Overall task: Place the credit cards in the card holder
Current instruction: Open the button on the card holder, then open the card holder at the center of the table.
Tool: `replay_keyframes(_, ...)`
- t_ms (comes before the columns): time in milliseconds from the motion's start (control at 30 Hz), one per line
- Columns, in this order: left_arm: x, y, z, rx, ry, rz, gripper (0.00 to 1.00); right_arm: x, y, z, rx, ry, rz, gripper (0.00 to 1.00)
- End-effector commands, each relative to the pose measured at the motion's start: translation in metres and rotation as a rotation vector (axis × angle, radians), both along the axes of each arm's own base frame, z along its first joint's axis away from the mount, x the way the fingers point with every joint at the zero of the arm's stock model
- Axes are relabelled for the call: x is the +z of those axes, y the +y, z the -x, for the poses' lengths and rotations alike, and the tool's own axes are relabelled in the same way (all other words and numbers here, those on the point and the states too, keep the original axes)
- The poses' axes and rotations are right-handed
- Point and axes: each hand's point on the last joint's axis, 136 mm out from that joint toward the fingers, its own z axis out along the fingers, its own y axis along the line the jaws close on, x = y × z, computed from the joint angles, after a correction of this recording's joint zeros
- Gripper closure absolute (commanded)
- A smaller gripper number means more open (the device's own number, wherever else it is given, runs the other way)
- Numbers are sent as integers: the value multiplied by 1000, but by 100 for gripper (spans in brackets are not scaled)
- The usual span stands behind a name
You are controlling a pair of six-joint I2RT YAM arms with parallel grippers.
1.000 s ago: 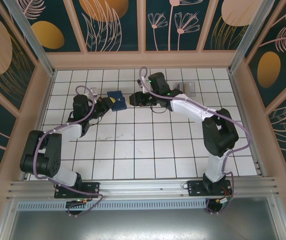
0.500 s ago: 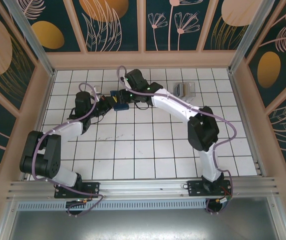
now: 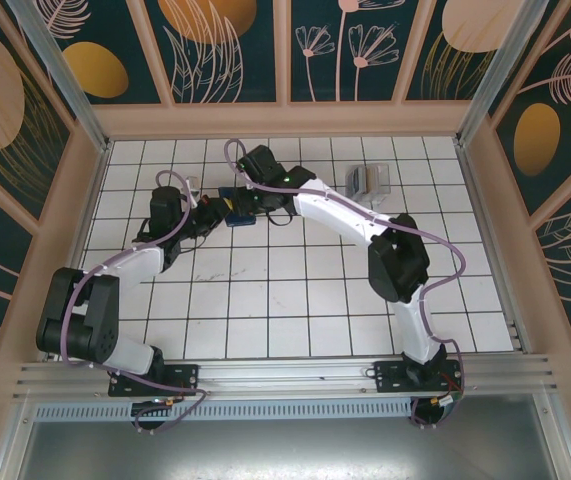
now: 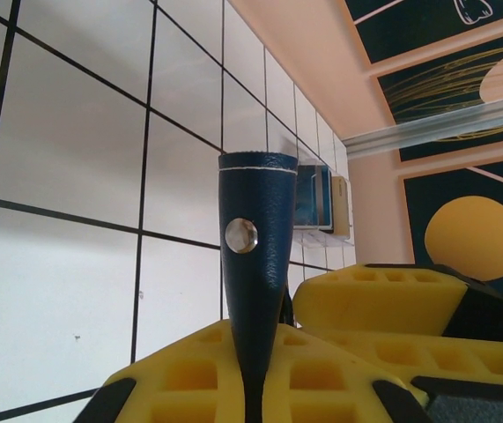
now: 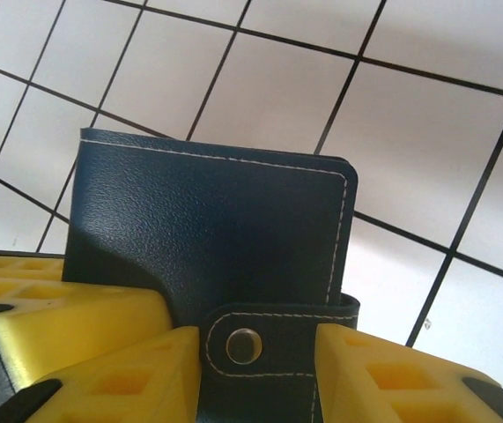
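Note:
The card holder is a closed dark navy wallet at the back left of the table. My left gripper is shut on its edge, and in the left wrist view the card holder stands edge-on between the yellow fingers. My right gripper is at the wallet's other side. In the right wrist view the right gripper is open, its jaws flanking the snap clasp tab of the card holder. The credit cards stand in a clear rack at the back right; blue and tan credit cards show beyond the wallet.
The white tiled table is boxed in by tan walls and a metal frame. The clear plastic rack sits close to the back wall. Both arms crowd the back-left area around the wallet.
The right arm swung left from the table's back middle to the wallet, and its jaws now flank the clasp tab. The left gripper kept its hold on the wallet.

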Motion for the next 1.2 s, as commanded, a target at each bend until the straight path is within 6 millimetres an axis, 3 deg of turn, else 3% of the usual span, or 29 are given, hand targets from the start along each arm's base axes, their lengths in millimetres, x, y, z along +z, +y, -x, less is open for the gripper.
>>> replay_keyframes(0,33,-2,-7,2,-103,23,100,-23,-9,13,-15,62,96,63)
replay_keyframes(133,29,-2,-7,4,-100,22,100,-27,-11,6,-29,38,115,72)
replay_keyframes(433,10,-4,-1,-22,-62,4,100,-12,-25,-16,-90,-27,123,100)
replay_keyframes(767,-16,-4,-1,-33,-22,-21,100,-7,-59,-19,-126,-48,84,100)
replay_keyframes(900,-22,-28,6,-143,-28,-1,97,-9,-67,-6,-102,-5,40,100)
replay_keyframes(1000,-49,-46,11,-183,22,-66,95,-11,-74,8,-80,2,-9,100)
replay_keyframes(1067,-59,-57,15,-207,49,-29,95,-12,-83,14,-97,23,-24,100)
replay_keyframes(1100,-74,-62,19,-216,83,-9,95,-14,-88,18,-104,36,-31,100)
replay_keyframes(1167,-80,-70,23,-231,81,24,93,-18,-93,26,-97,46,-50,100)
